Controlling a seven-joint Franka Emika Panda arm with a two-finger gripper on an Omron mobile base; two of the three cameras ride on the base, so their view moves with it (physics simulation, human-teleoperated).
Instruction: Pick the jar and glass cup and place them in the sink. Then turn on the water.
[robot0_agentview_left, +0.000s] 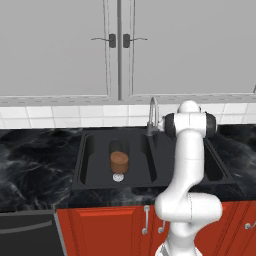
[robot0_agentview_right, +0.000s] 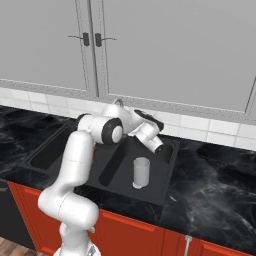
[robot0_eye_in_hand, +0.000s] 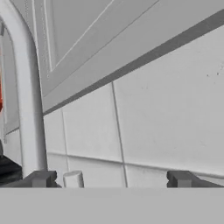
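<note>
The black two-basin sink (robot0_agentview_left: 150, 162) is set in the dark marble counter. The brown jar (robot0_agentview_left: 119, 161) stands upright in its left basin, just behind the round drain. In the right basin (robot0_agentview_right: 118, 172) stands the pale glass cup (robot0_agentview_right: 141, 172), also upright. My gripper (robot0_eye_in_hand: 111, 179) is open with nothing between its fingers. It hangs above the back of the sink and faces the white tiled wall. The chrome tap (robot0_eye_in_hand: 28, 109) rises just left of the left fingertip (robot0_eye_in_hand: 43, 178). The same tap (robot0_agentview_left: 152, 112) shows behind my arm. No water is in view.
My white arm (robot0_agentview_left: 187, 165) covers much of the right basin in the left base view. Grey wall cabinets (robot0_agentview_left: 120, 45) hang above the tiled backsplash. Red base cabinets (robot0_agentview_left: 110, 225) sit under the counter. A small pale stub (robot0_eye_in_hand: 73, 178) stands by the tap's base.
</note>
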